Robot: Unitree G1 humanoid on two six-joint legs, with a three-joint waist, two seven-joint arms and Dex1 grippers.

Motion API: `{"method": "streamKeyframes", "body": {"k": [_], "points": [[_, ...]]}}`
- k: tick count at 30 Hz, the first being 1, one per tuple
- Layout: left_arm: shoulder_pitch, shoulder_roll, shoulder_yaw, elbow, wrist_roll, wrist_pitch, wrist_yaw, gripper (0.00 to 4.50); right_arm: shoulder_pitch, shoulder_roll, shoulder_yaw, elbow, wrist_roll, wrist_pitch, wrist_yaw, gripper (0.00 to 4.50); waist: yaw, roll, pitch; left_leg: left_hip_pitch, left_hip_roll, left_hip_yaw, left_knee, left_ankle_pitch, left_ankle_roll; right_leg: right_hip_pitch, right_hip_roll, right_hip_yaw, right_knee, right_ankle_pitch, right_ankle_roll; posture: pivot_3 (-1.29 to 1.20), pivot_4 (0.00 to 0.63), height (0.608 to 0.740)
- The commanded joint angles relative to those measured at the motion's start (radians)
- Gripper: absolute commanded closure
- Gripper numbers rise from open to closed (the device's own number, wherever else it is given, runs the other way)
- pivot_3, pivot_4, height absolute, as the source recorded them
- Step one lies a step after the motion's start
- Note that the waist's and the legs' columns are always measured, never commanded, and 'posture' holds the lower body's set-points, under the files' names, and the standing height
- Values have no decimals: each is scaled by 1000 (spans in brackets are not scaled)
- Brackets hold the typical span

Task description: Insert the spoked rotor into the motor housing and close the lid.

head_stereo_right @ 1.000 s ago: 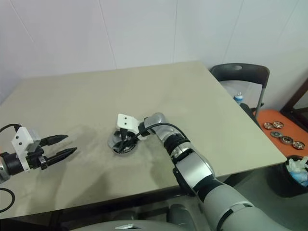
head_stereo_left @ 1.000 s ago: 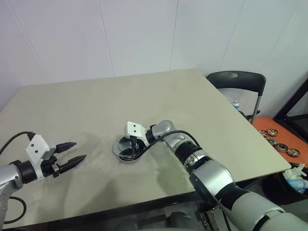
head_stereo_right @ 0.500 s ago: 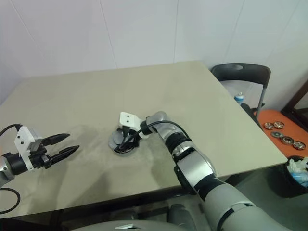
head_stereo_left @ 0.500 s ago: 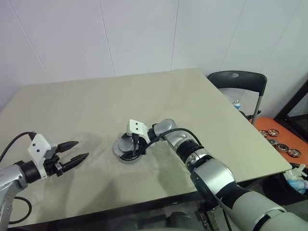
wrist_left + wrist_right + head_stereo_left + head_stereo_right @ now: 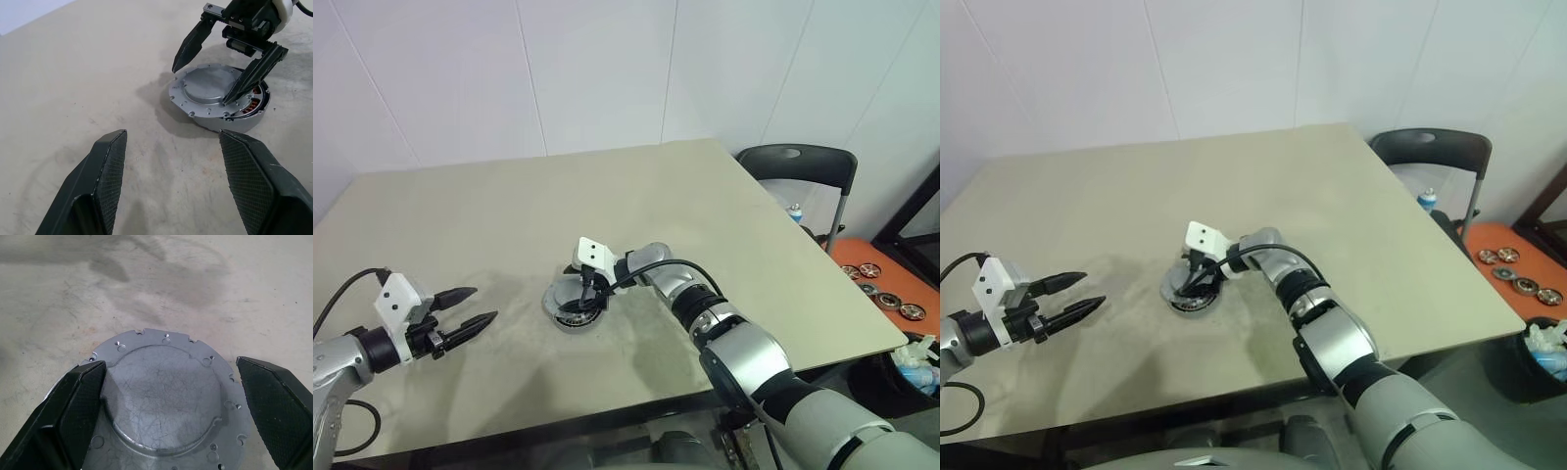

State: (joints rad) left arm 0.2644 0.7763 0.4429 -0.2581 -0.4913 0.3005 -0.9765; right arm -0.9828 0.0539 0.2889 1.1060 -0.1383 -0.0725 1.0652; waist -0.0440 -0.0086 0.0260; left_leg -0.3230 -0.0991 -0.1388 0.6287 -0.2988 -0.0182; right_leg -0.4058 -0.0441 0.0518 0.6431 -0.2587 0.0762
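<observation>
The round, squat motor housing with copper windings (image 5: 254, 105) is placed near the middle of the beige tabletop (image 5: 636, 196). The flat silver-grey disc lid (image 5: 208, 88) is laid on top of it, shifted off-centre so that windings are exposed along one side. The right gripper (image 5: 224, 68) is positioned over the lid, one finger on each side. The left gripper (image 5: 470, 307) is set well apart, to the left. A black chair (image 5: 798, 166) is placed beyond the table's right edge.
</observation>
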Motion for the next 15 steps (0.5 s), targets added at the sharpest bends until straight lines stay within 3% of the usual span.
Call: {"method": "streamKeyframes", "body": {"k": [1,15], "points": [[-15,2,4,-24,-9,0,9,1310,-16,-1,7,-7,-12,-23,-6,14,0,0,0,0,0,0,0,0,0,0,0,0,0,0,0,0,0,740],[-16,0,-6,-29,-11,0,17,1310,17,-24,31,-26,-22,5,73,14,0,0,0,0,0,0,0,0,0,1,0,0,0,0,0,0,0,740]]}}
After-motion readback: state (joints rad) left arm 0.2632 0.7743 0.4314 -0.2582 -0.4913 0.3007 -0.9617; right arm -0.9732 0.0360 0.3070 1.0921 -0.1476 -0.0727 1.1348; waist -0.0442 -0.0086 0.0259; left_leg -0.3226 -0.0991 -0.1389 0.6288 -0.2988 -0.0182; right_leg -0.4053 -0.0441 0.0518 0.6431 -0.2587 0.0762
